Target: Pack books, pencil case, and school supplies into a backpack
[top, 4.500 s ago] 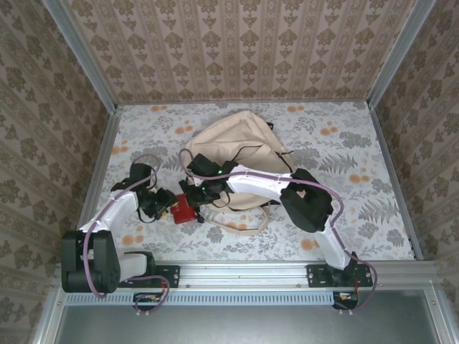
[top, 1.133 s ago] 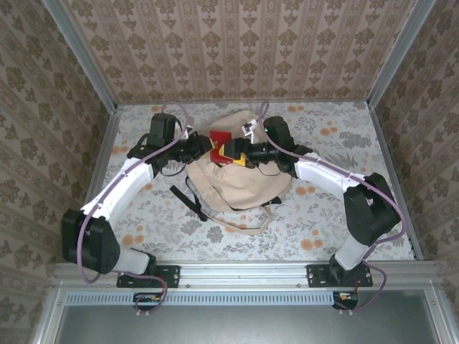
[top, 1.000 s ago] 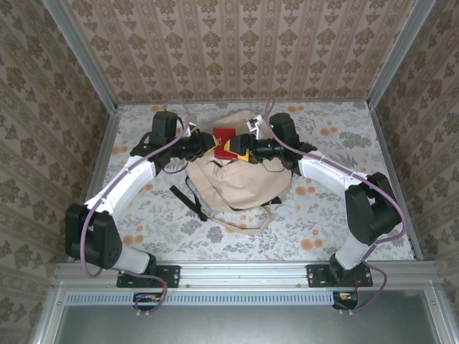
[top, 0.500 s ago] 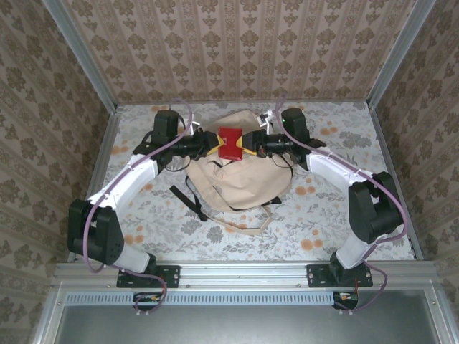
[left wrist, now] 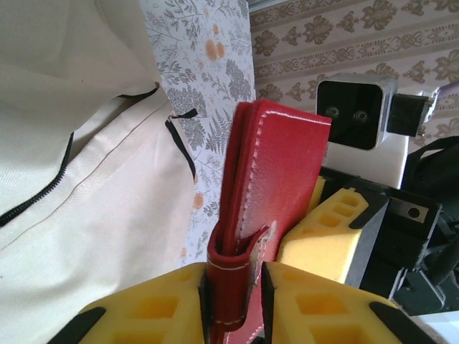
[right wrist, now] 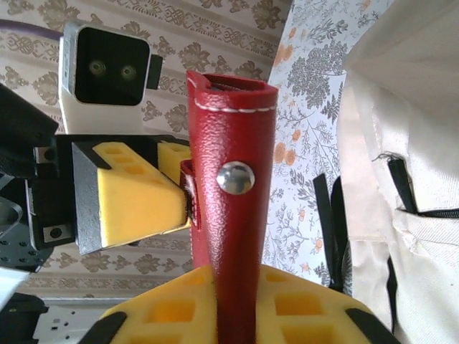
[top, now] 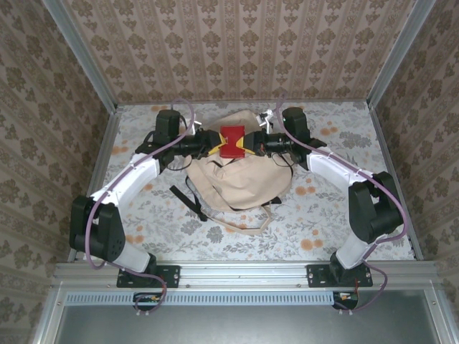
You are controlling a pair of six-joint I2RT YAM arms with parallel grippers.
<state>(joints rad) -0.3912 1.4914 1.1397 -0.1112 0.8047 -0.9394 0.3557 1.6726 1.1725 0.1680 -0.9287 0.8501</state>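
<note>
White-stitched red item [top: 232, 141], silver snap [right wrist: 236, 177]

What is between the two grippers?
The red item, its ends inside the left gripper and right gripper, over the backpack; see the top view.

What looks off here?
The red pouch sits in mid-air above the far end of the backpack, between the left pincer and right pincer at once: likely a handover. Nothing spilled or damaged.
</note>
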